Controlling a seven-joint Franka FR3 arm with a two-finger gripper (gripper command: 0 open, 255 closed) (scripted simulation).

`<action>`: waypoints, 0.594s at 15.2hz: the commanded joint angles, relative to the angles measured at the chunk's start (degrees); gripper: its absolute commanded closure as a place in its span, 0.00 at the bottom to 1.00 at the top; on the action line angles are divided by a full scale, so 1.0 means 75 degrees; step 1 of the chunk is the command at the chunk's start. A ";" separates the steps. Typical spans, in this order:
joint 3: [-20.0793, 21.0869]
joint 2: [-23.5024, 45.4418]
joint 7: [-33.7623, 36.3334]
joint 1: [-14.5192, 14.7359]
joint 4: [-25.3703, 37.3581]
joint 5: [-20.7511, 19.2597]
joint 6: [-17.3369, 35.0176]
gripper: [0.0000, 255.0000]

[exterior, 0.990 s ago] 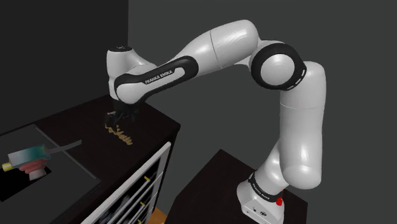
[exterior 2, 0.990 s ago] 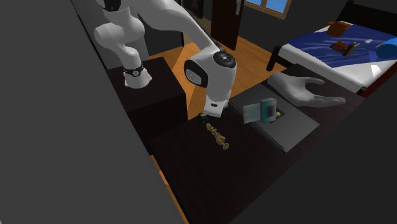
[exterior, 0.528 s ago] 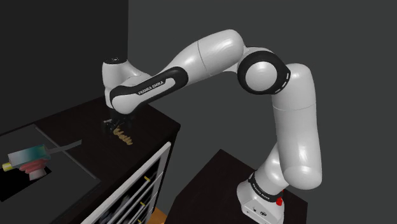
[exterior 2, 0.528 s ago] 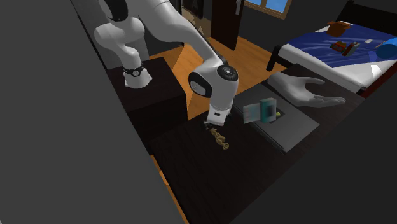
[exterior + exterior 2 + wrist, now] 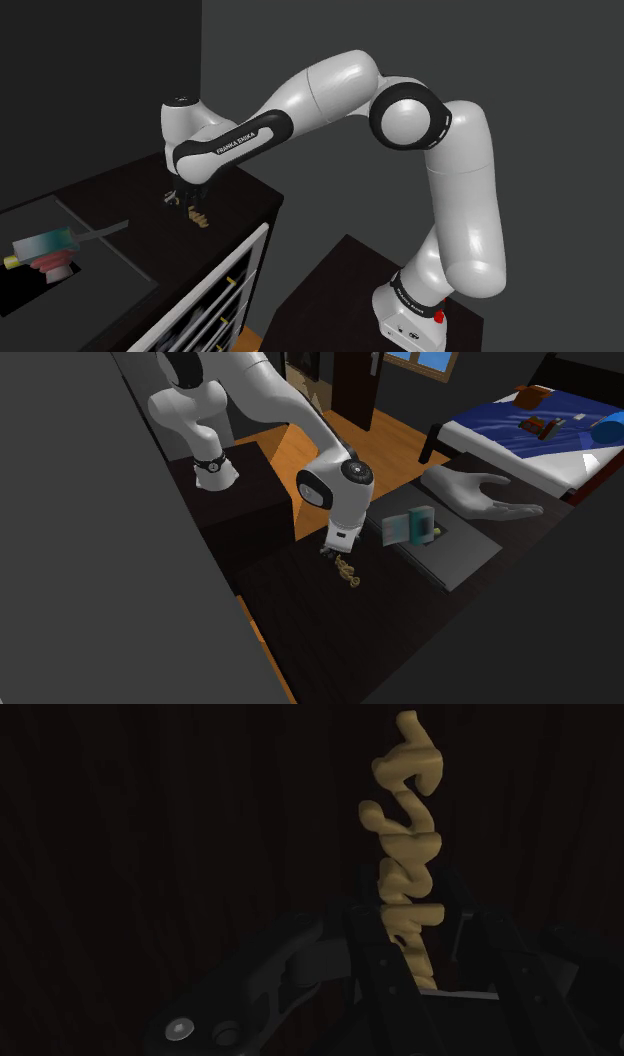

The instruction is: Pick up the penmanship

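Note:
The penmanship is a tan, cursive-script piece lying flat on the dark wooden tabletop. In the wrist view its near end sits between my two black fingers, which clasp it from both sides. My gripper is shut on that end, and the rest of the script stretches away from the fingers. In the shoulder view the gripper is down at the tabletop, with the far end of the penmanship poking out past it. The second exterior view shows the gripper at the penmanship's end nearest the stand.
A grey slab carrying a teal box lies beyond the penmanship, beside a white hand sculpture. A bed with a blue cover stands further off. The table's front has rails below the top edge.
The arm came down from just above the penmanship to the tabletop, and the fingers, wide apart before, have closed on the piece's near end.

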 commanded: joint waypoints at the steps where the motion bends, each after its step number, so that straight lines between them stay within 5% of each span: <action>1: -0.0001 0.0002 0.0000 0.0000 0.0001 0.0000 0.0001 1.00; 9: 0.0042 -0.0265 -0.0032 -0.0028 -0.0001 0.0054 -0.0262 1.00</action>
